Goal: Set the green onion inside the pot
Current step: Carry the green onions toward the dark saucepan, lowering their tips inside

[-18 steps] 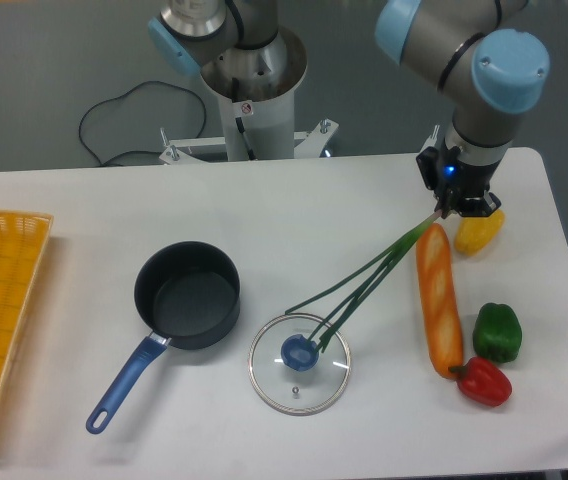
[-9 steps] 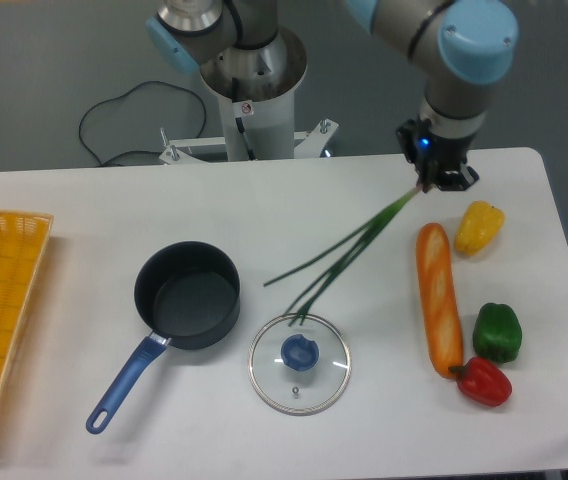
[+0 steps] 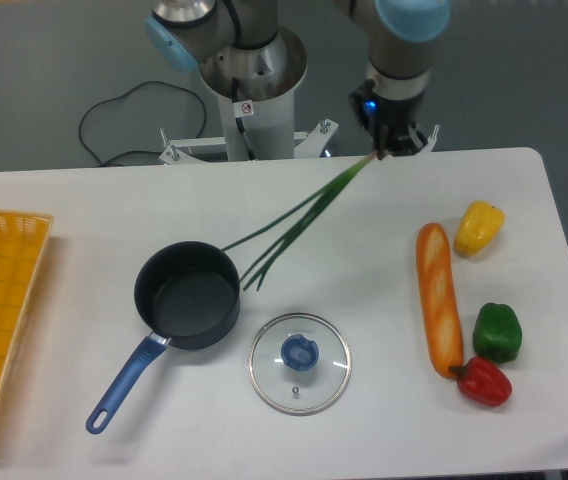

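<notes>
The green onion [image 3: 299, 217] is held by its pale end at the upper centre-right of the frame, so that the long stalk hangs diagonally down and to the left, with the dark leaf tips trailing toward the pot [image 3: 187, 295]. This end grasp is judged to be chosen because the stalk is longer than the pot is wide; the leaves can be led in first. One leaf tip is seen near the upper right rim of the pot, and the others end just to the right of it; whether any tip touches the rim or the table [image 3: 84, 210] cannot be told. The pot is located at the left centre of the frame, its blue handle pointing to the lower left. The gripper [image 3: 392, 150] is closed on the whitish end of the stalk, the jaws set narrowly together, and nothing else is contacted by it. The glass lid [image 3: 299, 362] is lying flat below the leaf tips, apart from the pot.
</notes>
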Controlling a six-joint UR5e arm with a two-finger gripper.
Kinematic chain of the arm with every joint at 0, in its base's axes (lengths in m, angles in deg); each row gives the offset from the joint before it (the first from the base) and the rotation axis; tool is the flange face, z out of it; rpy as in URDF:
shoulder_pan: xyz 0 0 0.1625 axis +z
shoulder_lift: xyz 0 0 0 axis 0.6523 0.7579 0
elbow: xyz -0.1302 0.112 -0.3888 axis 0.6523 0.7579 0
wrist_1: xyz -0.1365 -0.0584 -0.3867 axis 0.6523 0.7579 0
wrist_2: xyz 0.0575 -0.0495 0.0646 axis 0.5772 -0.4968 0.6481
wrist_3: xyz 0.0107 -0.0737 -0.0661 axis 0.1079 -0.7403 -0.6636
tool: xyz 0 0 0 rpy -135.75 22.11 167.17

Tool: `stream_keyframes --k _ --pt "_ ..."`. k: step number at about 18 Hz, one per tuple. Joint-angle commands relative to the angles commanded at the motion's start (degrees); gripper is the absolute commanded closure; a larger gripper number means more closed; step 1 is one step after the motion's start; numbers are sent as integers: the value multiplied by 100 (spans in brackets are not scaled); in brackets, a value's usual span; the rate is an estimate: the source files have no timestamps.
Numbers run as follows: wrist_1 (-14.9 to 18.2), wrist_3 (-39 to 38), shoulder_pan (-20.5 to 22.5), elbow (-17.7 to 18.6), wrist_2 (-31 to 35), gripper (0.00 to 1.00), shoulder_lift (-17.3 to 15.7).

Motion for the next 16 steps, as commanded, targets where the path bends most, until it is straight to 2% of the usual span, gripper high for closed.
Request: stream_keyframes --k 4,11,16 --pt "9 -590 -238 220 9 86 -149" --pt "53 -1232 -589 457 9 85 -203" --pt "62 -1627 -914 501 9 85 -167"
